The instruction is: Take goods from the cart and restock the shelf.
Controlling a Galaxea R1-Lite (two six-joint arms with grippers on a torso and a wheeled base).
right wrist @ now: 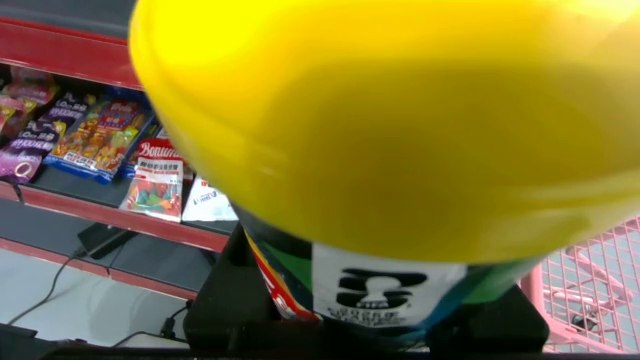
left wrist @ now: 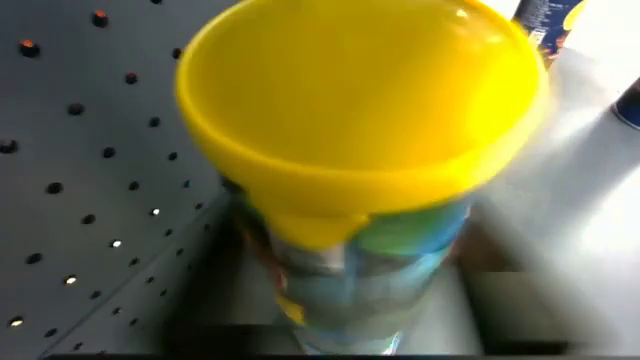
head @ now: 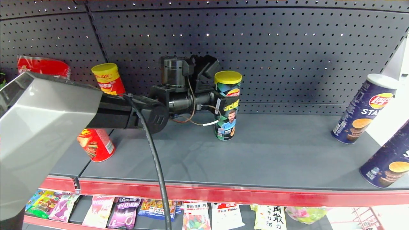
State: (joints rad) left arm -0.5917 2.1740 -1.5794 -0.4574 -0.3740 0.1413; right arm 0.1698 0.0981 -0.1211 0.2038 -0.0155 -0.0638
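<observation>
head view: i have the left gripper (head: 223, 107) out over the upper shelf (head: 255, 153), with the arm stretched level from the left. its jaws are closing around the middle of a can (head: 227, 92) that stands upright on the board near the back panel. i judge this to be the grasping step. next i must finish closing without tipping it.

left wrist view: the yellow lid (left wrist: 360, 110) sits just under the camera.

right wrist view: the right gripper (right wrist: 370, 320) grips a second can (right wrist: 400, 150), low beside the cart (right wrist: 590, 300).

Snack packets (head: 99, 210) below; perforated back panel (head: 287, 48).
</observation>
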